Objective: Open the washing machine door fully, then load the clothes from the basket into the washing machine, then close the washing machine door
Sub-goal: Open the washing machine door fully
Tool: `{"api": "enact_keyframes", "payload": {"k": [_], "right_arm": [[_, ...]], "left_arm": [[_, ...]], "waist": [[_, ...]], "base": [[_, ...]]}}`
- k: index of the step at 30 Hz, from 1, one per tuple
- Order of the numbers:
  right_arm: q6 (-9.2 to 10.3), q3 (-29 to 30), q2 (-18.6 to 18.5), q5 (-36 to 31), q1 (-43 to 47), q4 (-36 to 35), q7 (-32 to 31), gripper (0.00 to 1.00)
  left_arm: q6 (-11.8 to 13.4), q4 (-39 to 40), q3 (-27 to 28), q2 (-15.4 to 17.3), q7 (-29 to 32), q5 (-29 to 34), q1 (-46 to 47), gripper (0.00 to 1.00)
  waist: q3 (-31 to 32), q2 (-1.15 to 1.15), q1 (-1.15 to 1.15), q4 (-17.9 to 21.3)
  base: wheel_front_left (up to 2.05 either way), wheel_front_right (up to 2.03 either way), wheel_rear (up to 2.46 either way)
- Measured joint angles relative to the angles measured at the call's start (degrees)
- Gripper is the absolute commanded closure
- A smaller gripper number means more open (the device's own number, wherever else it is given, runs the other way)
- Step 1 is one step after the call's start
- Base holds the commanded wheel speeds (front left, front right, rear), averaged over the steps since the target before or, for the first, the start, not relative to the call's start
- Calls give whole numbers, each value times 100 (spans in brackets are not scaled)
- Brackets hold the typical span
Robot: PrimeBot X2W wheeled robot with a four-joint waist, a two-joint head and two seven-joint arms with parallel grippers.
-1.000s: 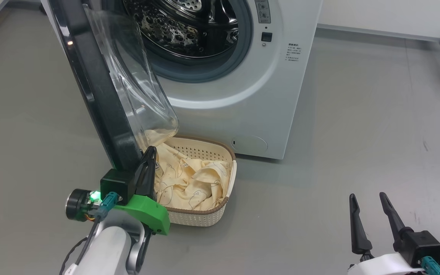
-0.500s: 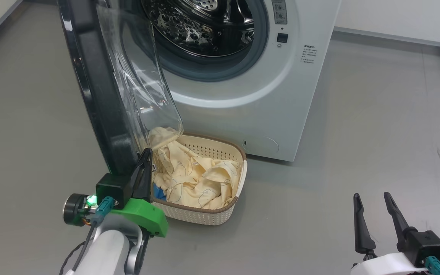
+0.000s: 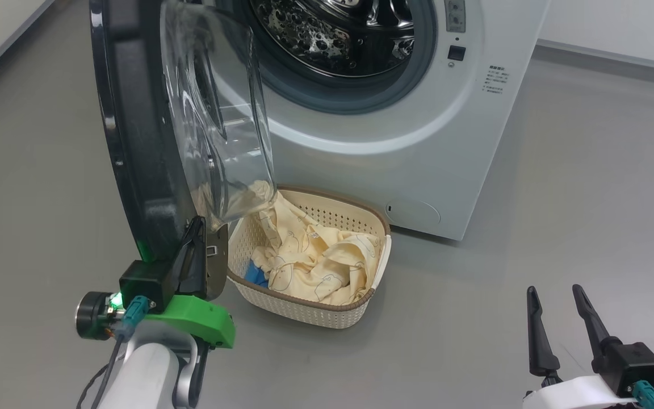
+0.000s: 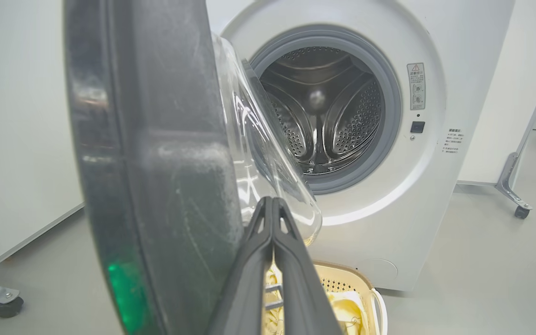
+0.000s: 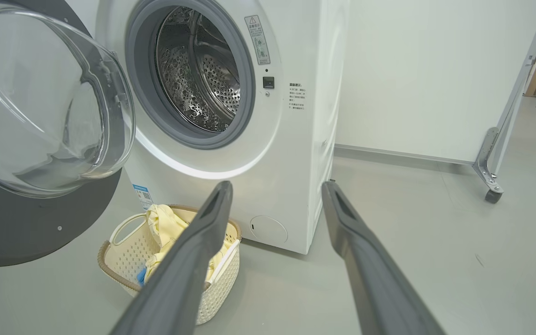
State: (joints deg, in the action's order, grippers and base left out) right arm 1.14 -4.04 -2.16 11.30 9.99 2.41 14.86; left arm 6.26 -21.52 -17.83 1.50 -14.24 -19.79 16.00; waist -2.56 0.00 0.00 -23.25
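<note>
Left wrist view shows my left jaws shut tight together, with nothing in them. Their two dark fingers [image 4: 254,260] lie just beside the grey inside face of the washing machine door [image 4: 156,163], down near its low edge. I think they touch it, as if to push it. In the head view my right jaws are wide apart and hold nothing. Their fingers [image 3: 537,335] point up over the bare floor [image 3: 531,199], well away from everything.

The door sticks out from the washing machine [image 3: 418,159]. The round hole is open, so I can see the shiny drum [image 3: 349,28]. I think the door can swing back a bit more, so step one is nearly done, not all done.

The basket [image 3: 304,309] sits on the floor in front of the machine, just under the door's glass bowl [image 3: 219,113]. The clothes [image 3: 315,261] lie in it, yellow ones and a little blue cloth [image 3: 256,275]. I see none in the drum. So loading is not begun, and shutting the door comes last.
</note>
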Motion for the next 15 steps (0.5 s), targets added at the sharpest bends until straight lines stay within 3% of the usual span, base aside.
{"api": "enact_keyframes", "payload": {"k": [15], "right_arm": [[-49,-36,5,-45,-7,-11,0,0]], "left_arm": [[2,211,730,132,-3,22,-196,100]], "waist": [[-92,0,0,-305]], "base": [[0,0,0]]}}
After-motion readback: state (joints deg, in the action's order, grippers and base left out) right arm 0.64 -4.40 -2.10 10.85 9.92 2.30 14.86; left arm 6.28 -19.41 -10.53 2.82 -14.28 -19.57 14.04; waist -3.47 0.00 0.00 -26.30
